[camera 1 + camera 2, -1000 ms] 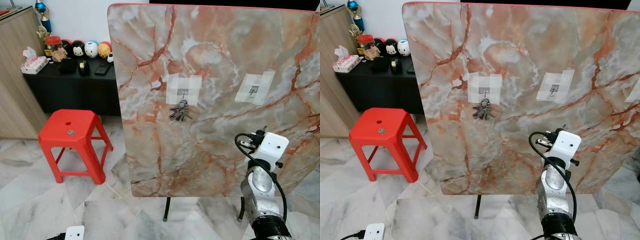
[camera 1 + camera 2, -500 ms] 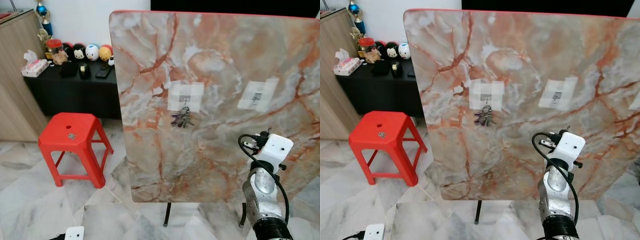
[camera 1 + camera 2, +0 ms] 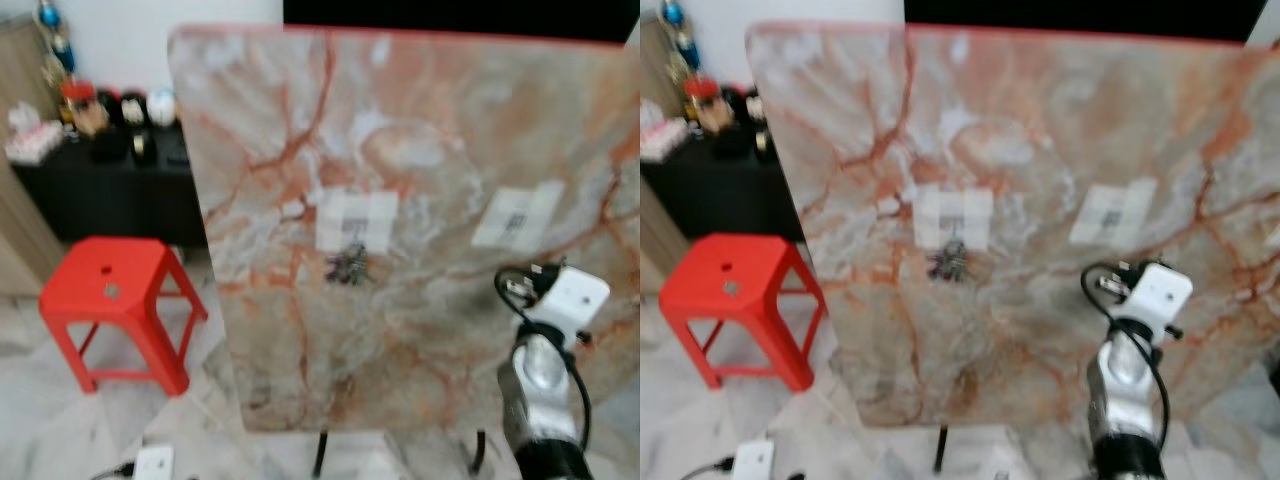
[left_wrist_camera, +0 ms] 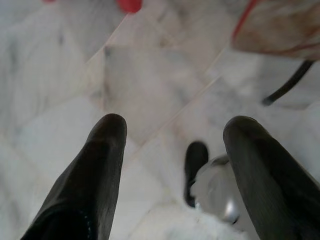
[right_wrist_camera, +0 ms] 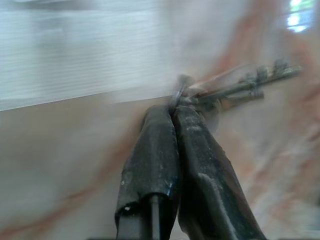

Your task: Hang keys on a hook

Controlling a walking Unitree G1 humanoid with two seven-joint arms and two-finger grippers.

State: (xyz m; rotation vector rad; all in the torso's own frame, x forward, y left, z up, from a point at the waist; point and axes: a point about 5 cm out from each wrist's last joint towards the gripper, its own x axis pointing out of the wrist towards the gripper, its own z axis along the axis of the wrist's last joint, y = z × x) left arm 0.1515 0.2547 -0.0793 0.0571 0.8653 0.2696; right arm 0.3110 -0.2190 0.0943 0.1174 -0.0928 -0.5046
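Note:
An upright marble-patterned board (image 3: 420,150) carries two taped white patches, each with a small hook. A bunch of keys (image 3: 350,265) hangs from the left hook (image 3: 356,222). The right hook (image 3: 517,215) is bare. My right arm's white wrist housing (image 3: 572,298) is raised in front of the board, below and right of the right hook. In the right wrist view my right gripper (image 5: 175,107) is shut on a key ring with a second set of keys (image 5: 240,85), close to the marble. My left gripper (image 4: 175,125) hangs open above the floor.
A red plastic stool (image 3: 110,290) stands on the marble floor to the left of the board. Behind it a black cabinet (image 3: 100,190) holds small figurines. The board's thin black leg (image 3: 320,455) reaches the floor. My left arm's white wrist housing is low on the left.
The whole picture has shifted and blurred, so the camera has moved. My right wrist now stands slightly closer to the right hook patch. The hung keys stay on the left hook.

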